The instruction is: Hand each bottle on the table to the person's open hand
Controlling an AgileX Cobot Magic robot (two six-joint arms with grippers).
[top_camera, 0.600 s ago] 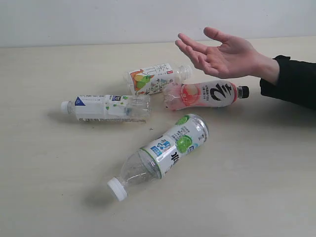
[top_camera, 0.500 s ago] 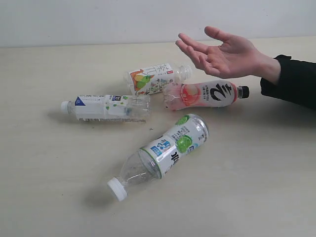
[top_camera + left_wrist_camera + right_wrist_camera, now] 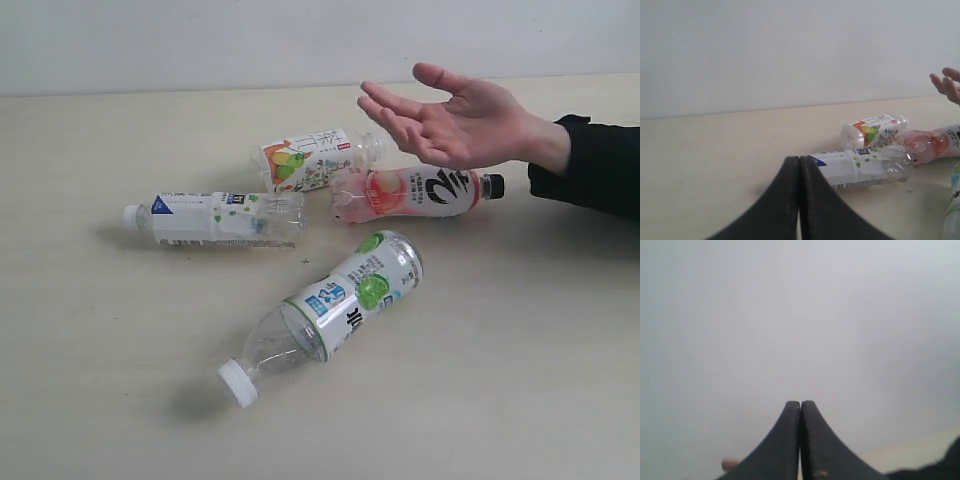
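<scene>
Several bottles lie on their sides on the beige table (image 3: 520, 380). The green-apple bottle (image 3: 340, 305) with a white cap lies nearest the front. A white-blue bottle (image 3: 215, 218) (image 3: 860, 169) lies at the left. The orange-green fruit bottle (image 3: 315, 157) (image 3: 875, 129) and the pink-peach bottle (image 3: 415, 192) (image 3: 932, 147) with a black cap lie behind. The person's open hand (image 3: 450, 125) hovers palm up above the pink one. My left gripper (image 3: 799, 160) is shut and empty, short of the white-blue bottle. My right gripper (image 3: 800, 404) is shut, empty, facing the wall. Neither arm shows in the exterior view.
A pale wall (image 3: 200, 40) runs behind the table's far edge. The person's black sleeve (image 3: 595, 170) reaches in from the right. A fingertip (image 3: 730, 464) shows low in the right wrist view.
The person's hand has dipped slightly and shifted a little right over the pink bottle. The bottles have not moved.
</scene>
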